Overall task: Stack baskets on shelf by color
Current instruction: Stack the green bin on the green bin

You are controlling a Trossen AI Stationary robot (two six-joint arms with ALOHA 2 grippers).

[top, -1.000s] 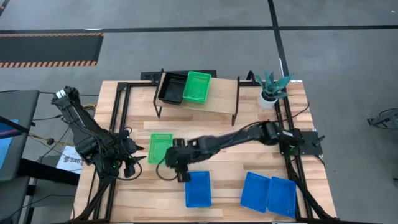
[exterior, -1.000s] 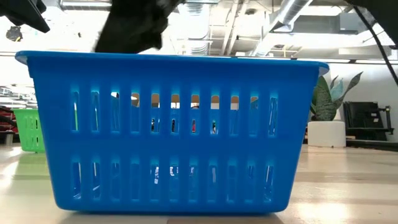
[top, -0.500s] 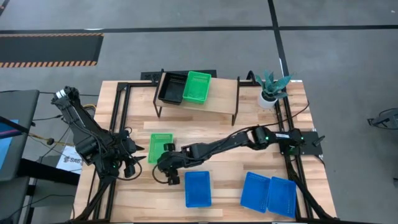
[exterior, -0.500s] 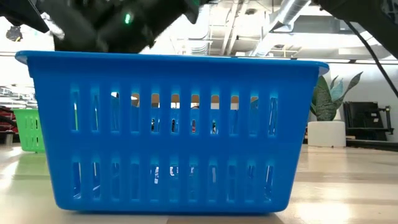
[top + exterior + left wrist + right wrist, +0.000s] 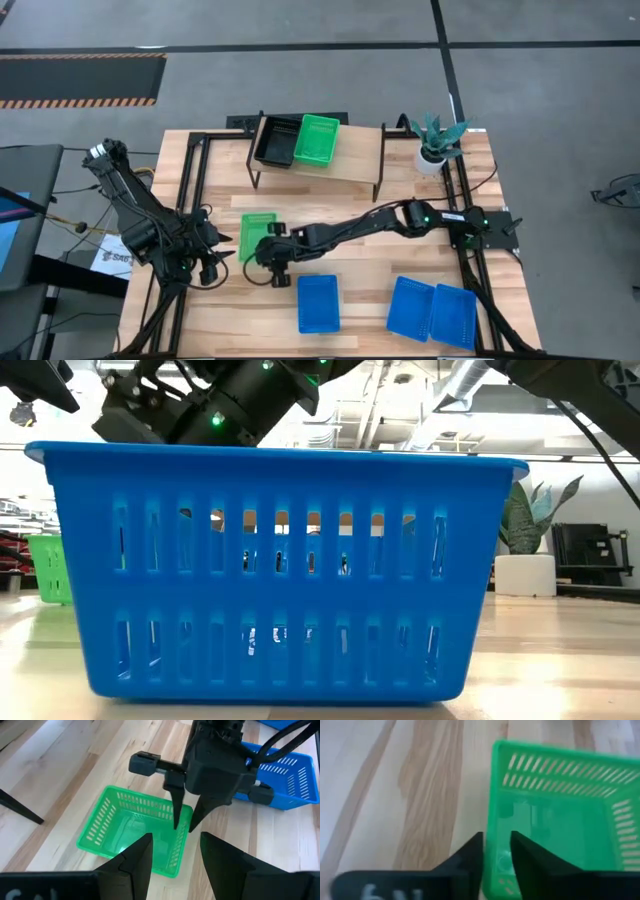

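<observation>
a slatted wooden table stands on a grey floor, with a low light-wood shelf toward the table's 12 o'clock edge and a potted plant at about 2 o'clock. on the shelf sit a black basket and a green basket, touching side by side at its left end.

a second green basket lies on the table at about 9 o'clock from the centre. the right gripper reaches far across to it; in the left wrist view its two fingers point down at the basket's rim nearest the blue baskets, only slightly parted, one on each side of the wall. whether they press the wall i cannot tell. the right wrist view shows the same green basket just ahead of the narrow gap between its fingers.

the left gripper waits near the table's 8 o'clock edge, its fingers apart and holding nothing, aimed at the green basket.

one blue basket lies at 6 o'clock, filling the low view. two more blue baskets lie touching at about 5 o'clock.
</observation>
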